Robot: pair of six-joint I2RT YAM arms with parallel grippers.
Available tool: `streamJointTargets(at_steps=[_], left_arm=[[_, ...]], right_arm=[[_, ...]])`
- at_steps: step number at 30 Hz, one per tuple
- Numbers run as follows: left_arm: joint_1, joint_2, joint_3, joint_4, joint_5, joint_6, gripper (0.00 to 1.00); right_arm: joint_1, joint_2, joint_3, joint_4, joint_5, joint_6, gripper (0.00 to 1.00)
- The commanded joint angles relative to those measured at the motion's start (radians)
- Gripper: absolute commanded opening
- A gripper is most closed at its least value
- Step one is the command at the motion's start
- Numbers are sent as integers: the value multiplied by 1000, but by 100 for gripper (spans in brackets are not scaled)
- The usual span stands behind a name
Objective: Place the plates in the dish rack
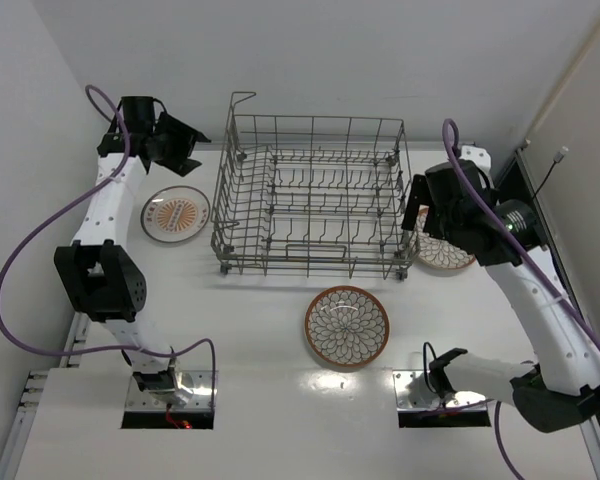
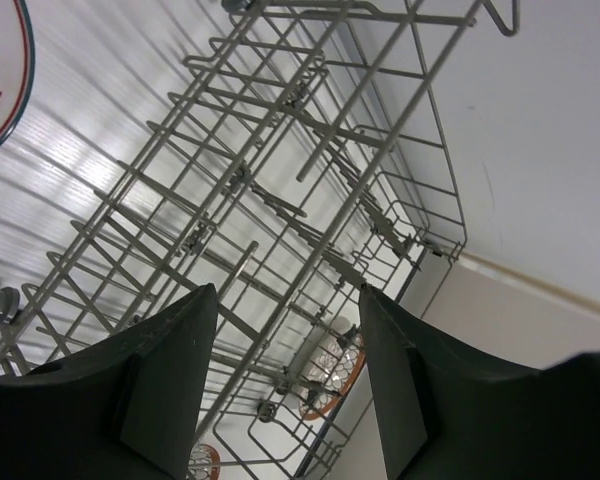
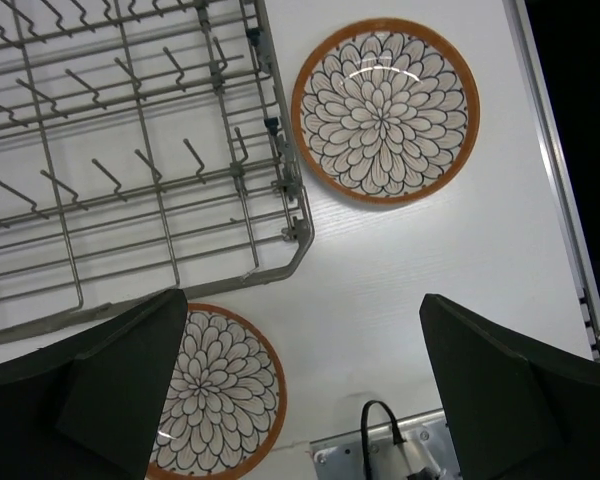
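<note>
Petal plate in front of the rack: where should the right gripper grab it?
The petal plate lies flat, face up, so its raised rim is likely the only hold: pinch the right edge, the right gripper descending from that side.

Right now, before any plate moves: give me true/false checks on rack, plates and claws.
1. The grey wire dish rack holds one plate. False: it holds none.
2. The round white plate with an orange centre motif lies flat, left of the rack. True.
3. The right claw is shut on a plate. False: it is open and holds nothing.
4. Two round brown-rimmed petal-pattern plates lie on the white table, one in front of the rack, one at its right. True.
5. The left claw is shut. False: it is open.
</note>
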Motion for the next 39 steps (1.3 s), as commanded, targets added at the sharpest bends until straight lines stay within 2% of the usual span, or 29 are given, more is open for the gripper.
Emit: streamJointTargets(at_steps=[1,5,8,11,12,13,15,16,19,25,32,39], left_arm=[[-15,-61,5,29,60,13,55],[-15,-61,47,41,70,53,55],[-15,-61,68,41,90,62,55],[-15,-84,1,32,135,36,55],[-15,-84,-17,32,135,36,55],[-15,-98,-30,32,147,26,55],[-15,-109,-39,20,147,25,55],[-15,-118,-39,20,147,25,55],[-15,-127,-39,20,156,25,55],[-15,-136,-59,20,166,16,55],[-15,-147,-68,9,166,16,55],[-15,-147,-77,9,175,16,55]], right_arm=[[-19,55,53,-26,-19,26,100],[-19,44,80,100,-54,-19,100],[-89,82,134,86,-9,-19,100],[-203,170,160,68,-29,15,100],[-241,187,160,58,-61,25,100],[-331,198,131,58,-84,36,100],[-439,208,55,112,-202,64,100],[-544,208,24,130,-249,64,100],[-698,221,-74,173,-417,64,100],[-916,222,-238,285,-613,38,100],[-1059,297,-395,340,-701,38,100],[-1080,401,-458,442,-817,18,98]])
